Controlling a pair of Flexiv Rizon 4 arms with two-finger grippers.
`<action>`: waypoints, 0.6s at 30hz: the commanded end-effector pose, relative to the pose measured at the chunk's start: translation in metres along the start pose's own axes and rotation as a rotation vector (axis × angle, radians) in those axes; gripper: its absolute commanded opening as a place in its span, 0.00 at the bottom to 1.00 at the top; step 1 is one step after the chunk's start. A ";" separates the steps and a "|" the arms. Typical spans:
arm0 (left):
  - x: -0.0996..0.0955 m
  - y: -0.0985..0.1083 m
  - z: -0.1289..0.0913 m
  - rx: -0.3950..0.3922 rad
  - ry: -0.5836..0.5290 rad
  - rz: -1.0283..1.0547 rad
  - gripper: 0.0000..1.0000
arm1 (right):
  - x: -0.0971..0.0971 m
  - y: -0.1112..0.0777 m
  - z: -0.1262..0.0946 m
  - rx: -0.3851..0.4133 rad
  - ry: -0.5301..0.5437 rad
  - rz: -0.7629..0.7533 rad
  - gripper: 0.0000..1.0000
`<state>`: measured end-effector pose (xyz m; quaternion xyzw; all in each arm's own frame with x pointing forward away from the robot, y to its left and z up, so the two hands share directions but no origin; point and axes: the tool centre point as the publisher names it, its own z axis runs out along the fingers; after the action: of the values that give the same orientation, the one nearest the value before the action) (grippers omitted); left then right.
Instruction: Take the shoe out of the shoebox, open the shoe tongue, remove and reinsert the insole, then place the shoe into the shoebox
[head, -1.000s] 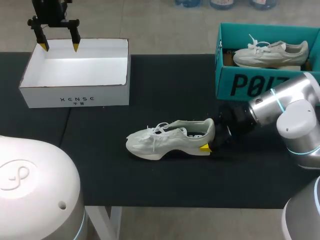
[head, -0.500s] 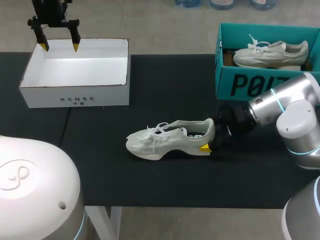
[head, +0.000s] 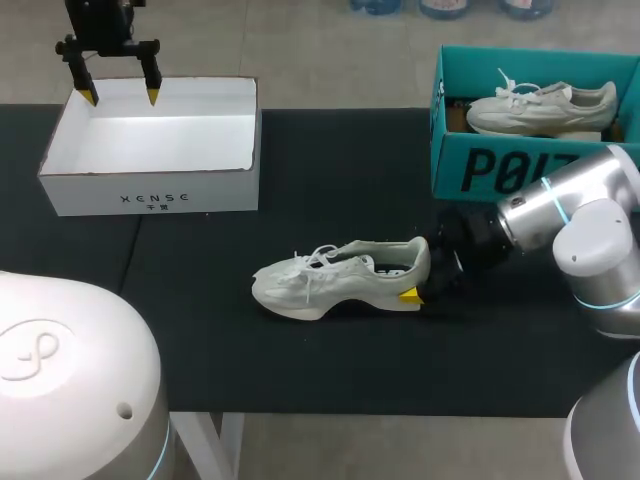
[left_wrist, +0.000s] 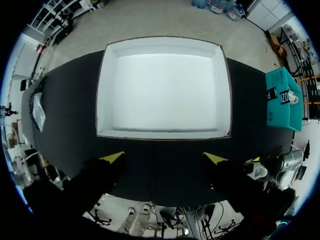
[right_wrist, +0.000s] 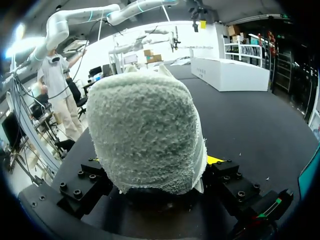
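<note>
Gripping one shoe (head: 330, 280), right pincer (head: 418, 282), white box (head: 150, 195), teal box (head: 500, 165)

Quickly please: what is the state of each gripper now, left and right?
Left gripper: open, holding nothing.
Right gripper: closed on the heel of the shoe on the table.

Silver arm (head: 585, 205), yellow-tipped black claw (head: 120, 96)

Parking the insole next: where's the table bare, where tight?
Bare: mat between white shoebox and teal box; strip in front of the shoe; patch left of its toe. Tight: the heel, where the right gripper grips the shoe, near the teal box.
</note>
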<state>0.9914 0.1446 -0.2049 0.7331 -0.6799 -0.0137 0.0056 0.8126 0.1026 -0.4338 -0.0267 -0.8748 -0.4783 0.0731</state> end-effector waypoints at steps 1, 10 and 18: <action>0.031 0.018 0.006 0.018 -0.077 -0.041 1.00 | 0.000 -0.004 0.008 0.003 0.000 0.001 0.00; 0.080 0.055 0.021 0.078 -0.060 -0.077 1.00 | 0.000 -0.004 0.008 0.003 0.000 0.001 0.00; 0.114 0.078 0.032 0.035 -0.085 -0.039 1.00 | 0.000 -0.004 0.008 0.003 0.000 0.001 0.00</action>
<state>0.9207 0.0294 -0.2342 0.7442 -0.6665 -0.0310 -0.0317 0.8127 0.1031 -0.4338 -0.0263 -0.8748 -0.4781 0.0734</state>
